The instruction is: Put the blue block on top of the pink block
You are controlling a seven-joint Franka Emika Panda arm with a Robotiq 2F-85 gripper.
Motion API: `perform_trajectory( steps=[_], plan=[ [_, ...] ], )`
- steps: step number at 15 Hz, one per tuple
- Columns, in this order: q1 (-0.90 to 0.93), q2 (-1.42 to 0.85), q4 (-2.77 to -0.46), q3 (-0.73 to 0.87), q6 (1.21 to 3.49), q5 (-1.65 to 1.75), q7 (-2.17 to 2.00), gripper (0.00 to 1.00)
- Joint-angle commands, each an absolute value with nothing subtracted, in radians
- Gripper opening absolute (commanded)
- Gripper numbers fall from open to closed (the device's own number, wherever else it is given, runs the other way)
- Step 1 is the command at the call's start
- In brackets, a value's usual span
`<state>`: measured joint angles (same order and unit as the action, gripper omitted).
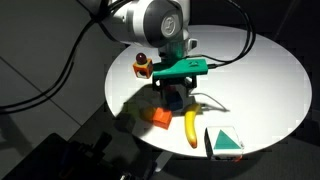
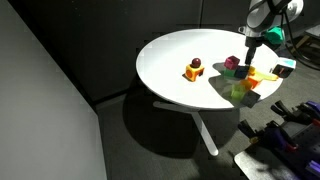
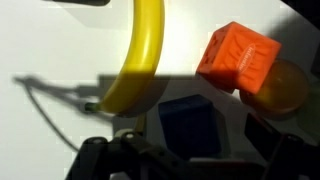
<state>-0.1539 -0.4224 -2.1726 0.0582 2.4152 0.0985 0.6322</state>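
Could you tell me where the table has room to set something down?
The broad table stretch beyond the banana and triangle piece, to the rim, is bare. Under the tool it is crowded: blue block, orange block and banana sit close.

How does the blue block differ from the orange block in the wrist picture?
The blue block is dark blue; the orange block is bright orange. The blue block sits shadowed between the fingers of the open gripper; the orange block lies beyond them, in light. The orange block looks turned cornerwise; the blue block looks nearly square-on. Both are small cubes.
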Motion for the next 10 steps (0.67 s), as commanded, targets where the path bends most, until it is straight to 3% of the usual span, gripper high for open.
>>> perform_trajectory(
  steps=[1,10],
  plan=[
    [-0.159,-0.457,-2.139,0.047,2.420,0.142,0.627,1.00],
    [-0.157,-0.503,-2.112,0.041,2.419,0.186,0.621,1.00]
  ],
)
